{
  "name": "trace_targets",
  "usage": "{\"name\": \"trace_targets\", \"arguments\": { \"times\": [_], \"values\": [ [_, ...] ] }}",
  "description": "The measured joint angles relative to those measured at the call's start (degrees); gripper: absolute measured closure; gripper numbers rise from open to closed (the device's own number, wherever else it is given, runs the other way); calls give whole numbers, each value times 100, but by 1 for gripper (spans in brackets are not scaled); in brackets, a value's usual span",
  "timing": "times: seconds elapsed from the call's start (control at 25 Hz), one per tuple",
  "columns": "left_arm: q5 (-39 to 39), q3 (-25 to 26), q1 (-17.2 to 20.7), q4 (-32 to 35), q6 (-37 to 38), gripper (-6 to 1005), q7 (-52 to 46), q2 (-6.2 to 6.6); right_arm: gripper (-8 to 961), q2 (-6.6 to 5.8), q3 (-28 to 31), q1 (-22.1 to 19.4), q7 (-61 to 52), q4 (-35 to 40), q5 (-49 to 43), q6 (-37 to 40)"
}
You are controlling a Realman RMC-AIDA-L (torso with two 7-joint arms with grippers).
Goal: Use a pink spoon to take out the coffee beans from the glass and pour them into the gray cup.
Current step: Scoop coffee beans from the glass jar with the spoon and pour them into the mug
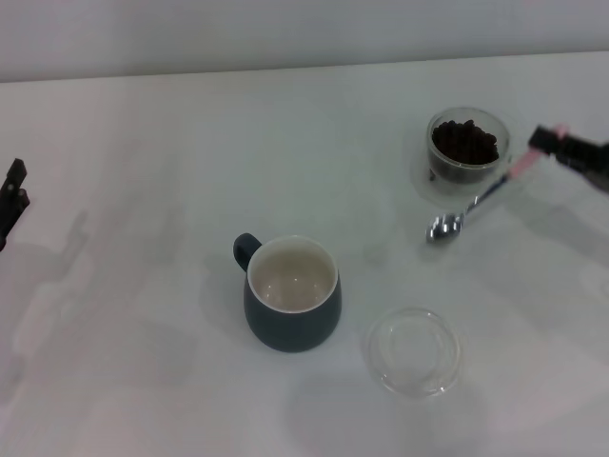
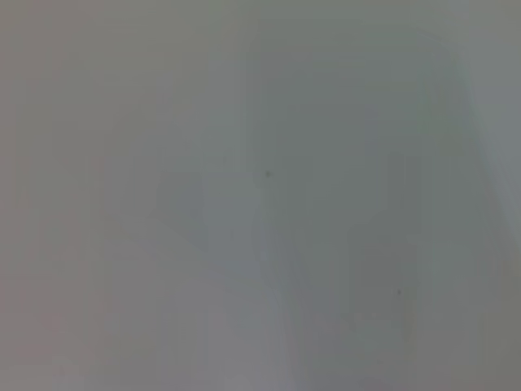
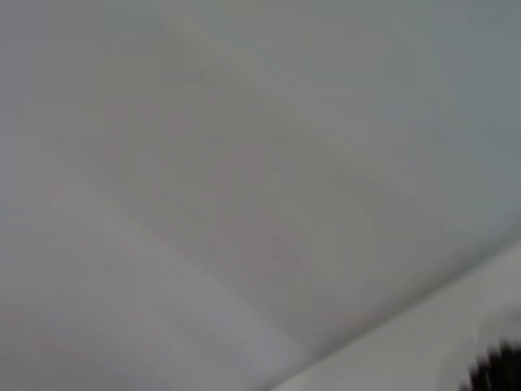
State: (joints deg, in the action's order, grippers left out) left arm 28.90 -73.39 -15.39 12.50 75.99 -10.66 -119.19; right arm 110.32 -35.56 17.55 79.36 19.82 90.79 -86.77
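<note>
The gray cup [image 1: 292, 303] stands mid-table, its cream inside empty and its handle pointing to the far left. The glass [image 1: 466, 152] stands at the far right, filled with dark coffee beans [image 1: 464, 143]. The pink spoon [image 1: 476, 202] slants beside the glass. Its metal bowl is low over the table in front of the glass, and its pink handle end is up in my right gripper [image 1: 544, 145], which is shut on it. My left gripper [image 1: 11, 195] is parked at the table's left edge. The wrist views show mostly pale surface.
A shallow clear round glass dish [image 1: 414, 350] lies right of the gray cup, near the front. The white table [image 1: 143, 143] spreads all around. A dark blurred shape [image 3: 498, 371] shows in a corner of the right wrist view.
</note>
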Motion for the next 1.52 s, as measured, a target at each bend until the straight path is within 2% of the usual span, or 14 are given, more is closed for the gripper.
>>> {"name": "trace_targets", "arguments": {
  "times": [0.28, 0.6, 0.8, 1.16, 1.32, 1.52],
  "values": [
    [0, -45, 34, -57, 14, 246, -34, -17, 805, -181, 240, 495, 55, 476, 14, 488],
    [4, -54, -30, -248, 148, 246, -43, -18, 803, -241, 235, 780, 477, 532, -31, 1051],
    [1, -52, -33, -248, 151, 246, -45, -23, 803, -189, 215, 832, 1111, 540, -46, 1209],
    [1, -53, -41, -218, 162, 246, -49, -25, 801, -12, 173, 838, 2323, 562, -59, 1531],
    [1, -52, -56, -206, 162, 246, -50, -24, 800, 53, 135, 838, 2539, 609, -61, 1779],
    [2, -34, -127, -244, 160, 246, -50, -20, 799, 69, 135, 857, 2437, 601, -62, 1945]
  ]
}}
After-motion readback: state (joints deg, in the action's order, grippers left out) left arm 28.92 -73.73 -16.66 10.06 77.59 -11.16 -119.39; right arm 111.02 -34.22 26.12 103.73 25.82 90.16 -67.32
